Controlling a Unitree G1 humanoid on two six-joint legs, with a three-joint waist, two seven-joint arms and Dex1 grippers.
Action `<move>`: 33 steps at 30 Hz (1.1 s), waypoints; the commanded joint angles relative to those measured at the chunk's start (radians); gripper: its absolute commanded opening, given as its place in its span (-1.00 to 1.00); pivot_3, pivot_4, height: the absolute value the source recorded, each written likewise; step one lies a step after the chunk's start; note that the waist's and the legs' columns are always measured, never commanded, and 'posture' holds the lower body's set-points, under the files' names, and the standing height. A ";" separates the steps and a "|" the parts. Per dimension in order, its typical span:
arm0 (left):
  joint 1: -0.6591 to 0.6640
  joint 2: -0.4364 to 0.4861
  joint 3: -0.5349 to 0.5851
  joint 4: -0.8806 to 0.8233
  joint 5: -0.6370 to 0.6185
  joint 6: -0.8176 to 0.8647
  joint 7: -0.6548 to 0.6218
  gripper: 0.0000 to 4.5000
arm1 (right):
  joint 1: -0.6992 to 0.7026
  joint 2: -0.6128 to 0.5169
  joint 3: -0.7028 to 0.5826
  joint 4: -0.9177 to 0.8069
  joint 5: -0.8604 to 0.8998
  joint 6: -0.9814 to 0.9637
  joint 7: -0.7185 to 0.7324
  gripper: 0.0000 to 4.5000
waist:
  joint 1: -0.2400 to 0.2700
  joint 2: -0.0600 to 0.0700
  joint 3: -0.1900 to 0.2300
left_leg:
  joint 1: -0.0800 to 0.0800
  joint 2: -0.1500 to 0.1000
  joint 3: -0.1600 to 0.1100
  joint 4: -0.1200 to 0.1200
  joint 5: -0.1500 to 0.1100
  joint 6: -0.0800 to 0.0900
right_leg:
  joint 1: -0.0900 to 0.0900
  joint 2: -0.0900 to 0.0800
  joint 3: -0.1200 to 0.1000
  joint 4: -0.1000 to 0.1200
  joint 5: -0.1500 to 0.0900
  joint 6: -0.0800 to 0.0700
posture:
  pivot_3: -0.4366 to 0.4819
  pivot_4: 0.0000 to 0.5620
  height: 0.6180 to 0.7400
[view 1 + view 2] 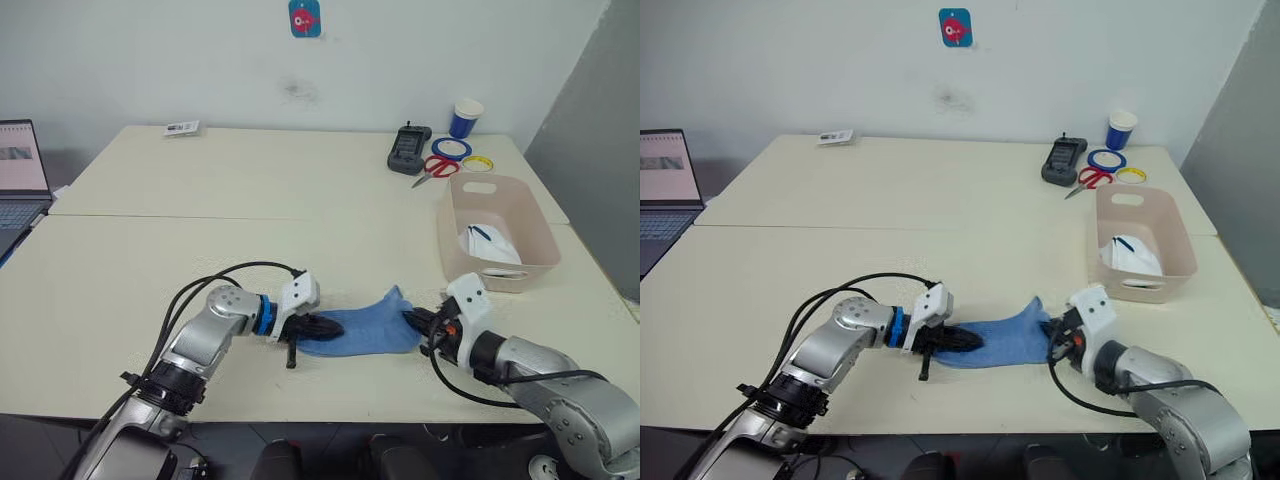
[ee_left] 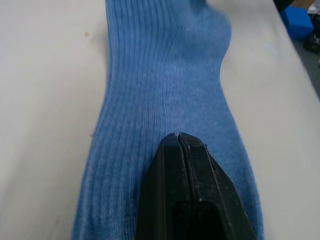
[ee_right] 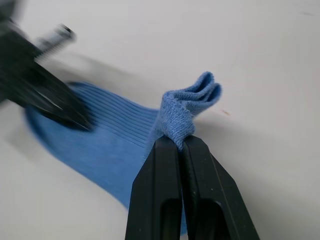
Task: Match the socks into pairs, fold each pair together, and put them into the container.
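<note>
Blue sock (image 1: 362,332) pressed at its left end (left gripper (image 1: 318,327)) and pinched at its right end (right gripper (image 1: 424,321)) near table edge (image 1: 330,415).

Both arms reach forward and bend inward over the near edge of the table, their wrists turned toward each other. The left gripper (image 1: 312,327) lies low with its black fingers (image 2: 185,195) pressed together, tips resting on the left end of the blue sock (image 1: 365,330). The right gripper (image 1: 420,322) faces it from the opposite side, its fingers (image 3: 172,195) clamped on a bunched fold at the sock's right end.
</note>
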 commanded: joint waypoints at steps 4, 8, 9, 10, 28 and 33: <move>-0.017 0.014 0.013 -0.009 0.011 -0.006 -0.004 -1.00 | -0.136 0.121 0.069 0.028 0.085 0.117 -0.058 -0.99 | 0.001 0.000 0.000 | 0.000 -0.001 0.001 0.000 0.000 0.000 | 0.000 0.000 0.001 0.000 0.000 0.000 | -0.05 -0.47 0.87; -0.005 0.061 0.047 -0.079 -0.033 0.033 -0.042 -1.00 | -0.184 0.154 0.102 0.083 0.082 0.144 -0.070 -0.99 | 0.001 0.000 0.000 | -0.001 0.000 0.001 0.000 0.000 0.000 | -0.001 -0.001 0.001 0.000 0.000 0.000 | -0.05 -0.47 0.87; -0.003 0.071 0.051 -0.090 -0.039 0.041 -0.050 -1.00 | -0.191 0.155 0.107 0.088 0.083 0.149 -0.069 -0.99 | 0.001 0.000 0.000 | -0.001 0.000 0.001 0.000 0.000 0.000 | -0.001 -0.001 0.001 0.000 0.000 0.000 | -0.05 -0.47 0.87; -0.002 0.077 0.052 -0.096 -0.043 0.047 -0.052 -1.00 | -0.195 0.154 0.109 0.091 0.085 0.152 -0.068 -0.99 | 0.001 0.000 0.000 | -0.001 0.000 0.001 0.000 0.000 0.000 | -0.001 -0.001 0.001 0.000 0.000 0.000 | -0.05 -0.47 0.87; 0.054 0.106 0.085 -0.052 -0.041 0.022 -0.029 -1.00 | -0.291 0.187 0.233 0.305 0.071 0.138 -0.007 -0.76 | -0.002 0.000 0.000 | -0.001 0.000 0.001 0.000 0.000 0.000 | -0.001 -0.001 0.000 0.000 0.000 0.000 | -0.05 -0.47 0.87; 0.079 0.165 0.178 -0.096 -0.100 0.132 0.006 -1.00 | -0.343 0.180 0.166 0.262 0.128 0.133 0.038 0.01 | -0.010 0.001 0.001 | 0.000 0.001 0.000 0.000 0.000 0.000 | -0.001 -0.001 0.000 0.001 0.000 0.000 | -0.05 -0.47 0.87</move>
